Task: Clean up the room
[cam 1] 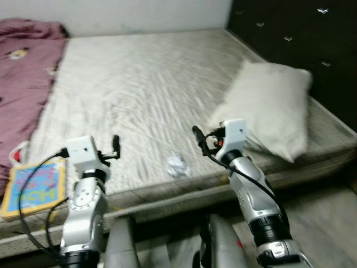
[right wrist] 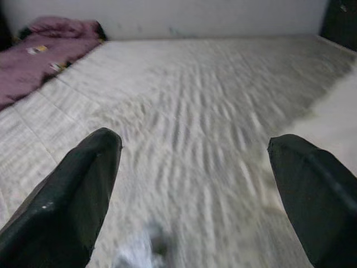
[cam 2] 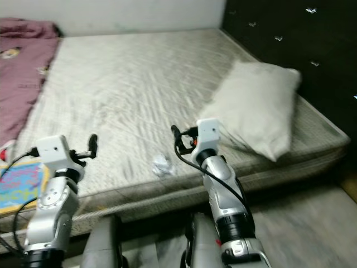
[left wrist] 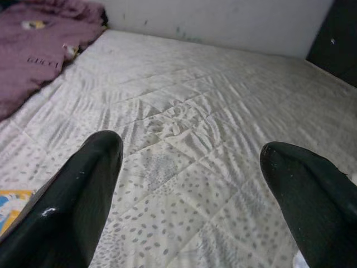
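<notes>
A small crumpled white paper lies on the pale quilted mattress near its front edge, between my two arms. My left gripper hovers open over the front of the mattress, left of the paper; the left wrist view shows its fingers spread wide with nothing between them. My right gripper is open too, just right of and above the paper, and the paper shows as a blur below its fingers. A colourful book lies at the front left corner.
A white pillow rests at the right side against the dark headboard. A purple blanket covers the left edge of the bed. The bed's front edge runs just before my arms, with floor at right.
</notes>
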Controlling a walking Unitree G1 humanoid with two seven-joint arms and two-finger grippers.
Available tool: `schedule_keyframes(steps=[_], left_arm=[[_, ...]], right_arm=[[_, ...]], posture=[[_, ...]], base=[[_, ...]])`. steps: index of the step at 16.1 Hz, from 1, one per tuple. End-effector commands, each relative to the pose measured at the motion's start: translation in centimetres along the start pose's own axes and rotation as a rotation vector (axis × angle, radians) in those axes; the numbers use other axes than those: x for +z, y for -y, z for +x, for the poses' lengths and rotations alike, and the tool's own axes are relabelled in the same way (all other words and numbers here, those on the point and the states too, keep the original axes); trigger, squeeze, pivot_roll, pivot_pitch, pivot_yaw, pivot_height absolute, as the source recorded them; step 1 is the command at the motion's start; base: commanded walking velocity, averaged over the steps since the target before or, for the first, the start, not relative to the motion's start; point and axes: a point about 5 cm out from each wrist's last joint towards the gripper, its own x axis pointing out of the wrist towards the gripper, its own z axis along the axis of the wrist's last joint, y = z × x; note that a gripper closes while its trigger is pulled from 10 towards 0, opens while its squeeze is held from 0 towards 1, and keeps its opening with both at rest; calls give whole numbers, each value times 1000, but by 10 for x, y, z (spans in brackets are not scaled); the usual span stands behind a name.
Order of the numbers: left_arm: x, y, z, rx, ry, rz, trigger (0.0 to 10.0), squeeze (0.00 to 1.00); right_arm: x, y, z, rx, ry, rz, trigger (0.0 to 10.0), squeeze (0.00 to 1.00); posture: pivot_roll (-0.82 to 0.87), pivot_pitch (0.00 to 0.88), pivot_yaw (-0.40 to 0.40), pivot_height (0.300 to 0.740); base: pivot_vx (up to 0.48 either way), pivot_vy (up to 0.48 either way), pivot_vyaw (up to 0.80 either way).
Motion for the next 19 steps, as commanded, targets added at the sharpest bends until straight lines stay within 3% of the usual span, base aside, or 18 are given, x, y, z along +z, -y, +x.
schedule_keyframes(steps=[1,3,6,12,16,19], left_arm=[[6,-1,2,17,27,31,10000,0],[10,1,5,7,46,38,10000,0],[12,4,3,-33,59,27,10000,0],[12,4,5,-26,64,37,10000,0],[12,4,5,-23,66,37,10000,0],[13,4,6,-18,70,47,10000,0]], right_arm=[[-1,-1,5,7,-33,-13,10000,0],[-1,-6,6,34,-29,-19,10000,0],[0,-10,8,50,-20,-27,10000,0],[2,-10,11,44,-6,1,10000,0],[1,-12,11,53,-4,1,10000,0],[0,-12,12,58,-16,-5,10000,0]], posture=[[-107,9,-26,581],[-103,8,-29,581],[-103,8,-32,581],[-101,10,-34,581],[-97,4,-35,541],[-98,0,-35,541]], base=[[0,0,0],[0,0,0],[0,0,794],[0,0,0],[0,0,0],[0,0,0]])
